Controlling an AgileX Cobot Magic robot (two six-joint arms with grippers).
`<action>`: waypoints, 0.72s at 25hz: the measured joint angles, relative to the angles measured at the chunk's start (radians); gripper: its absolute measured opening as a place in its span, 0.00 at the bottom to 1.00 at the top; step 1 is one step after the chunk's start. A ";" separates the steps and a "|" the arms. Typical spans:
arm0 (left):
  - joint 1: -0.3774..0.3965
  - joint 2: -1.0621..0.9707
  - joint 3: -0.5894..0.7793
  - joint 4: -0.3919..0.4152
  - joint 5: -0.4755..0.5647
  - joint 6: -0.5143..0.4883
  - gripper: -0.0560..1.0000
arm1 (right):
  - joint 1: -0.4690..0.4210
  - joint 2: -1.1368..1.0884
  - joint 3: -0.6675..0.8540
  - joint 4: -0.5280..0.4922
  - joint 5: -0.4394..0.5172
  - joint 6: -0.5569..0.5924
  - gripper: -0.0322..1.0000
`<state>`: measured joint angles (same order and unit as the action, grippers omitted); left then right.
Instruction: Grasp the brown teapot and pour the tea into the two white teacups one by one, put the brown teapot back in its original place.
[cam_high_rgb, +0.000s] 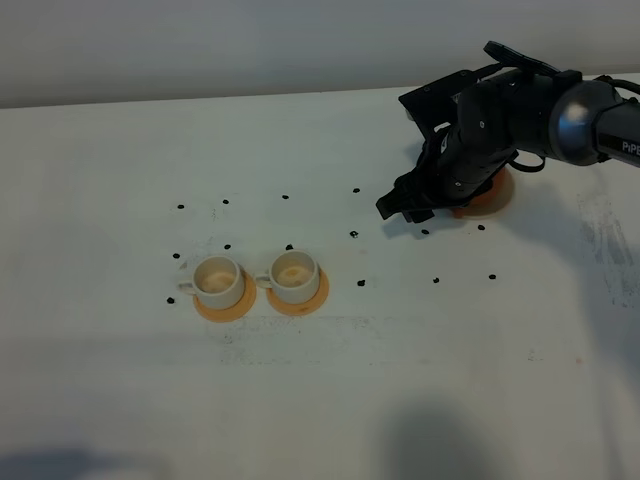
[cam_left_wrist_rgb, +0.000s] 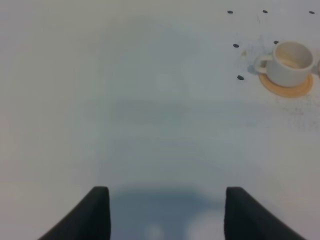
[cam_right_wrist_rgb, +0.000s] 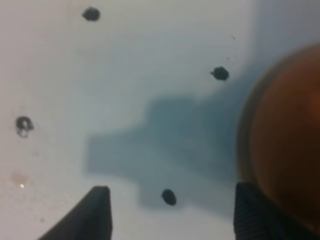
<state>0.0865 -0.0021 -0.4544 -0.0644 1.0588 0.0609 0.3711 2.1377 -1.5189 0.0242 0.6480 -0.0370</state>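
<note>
Two white teacups (cam_high_rgb: 215, 278) (cam_high_rgb: 292, 270) stand side by side, each on an orange coaster, at the left middle of the table. One teacup (cam_left_wrist_rgb: 290, 62) also shows in the left wrist view. The brown teapot (cam_right_wrist_rgb: 285, 145) is a blurred reddish-brown round shape close beside one finger of my right gripper (cam_right_wrist_rgb: 172, 215), not between the fingers. In the high view the right arm covers it; only a tan-orange edge (cam_high_rgb: 490, 203) shows under the arm, teapot or saucer I cannot tell. My right gripper (cam_high_rgb: 403, 210) is open and empty. My left gripper (cam_left_wrist_rgb: 166, 215) is open and empty over bare table.
The white table (cam_high_rgb: 320, 400) carries several small black dots (cam_high_rgb: 354, 234) around the cups and the arm. An orange coaster (cam_left_wrist_rgb: 287, 87) lies under the cup in the left wrist view. The left arm is out of the high view.
</note>
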 joint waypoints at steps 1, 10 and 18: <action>0.000 0.000 0.000 0.000 0.000 0.000 0.53 | -0.001 0.000 0.000 -0.003 0.001 0.000 0.55; 0.000 0.000 0.000 0.000 0.000 0.000 0.53 | -0.002 -0.002 0.000 -0.024 0.029 -0.001 0.55; 0.000 0.000 0.000 0.000 0.000 0.000 0.53 | -0.002 -0.002 0.000 -0.052 0.056 -0.001 0.55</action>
<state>0.0865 -0.0021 -0.4544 -0.0644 1.0588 0.0609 0.3693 2.1358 -1.5189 -0.0278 0.7041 -0.0379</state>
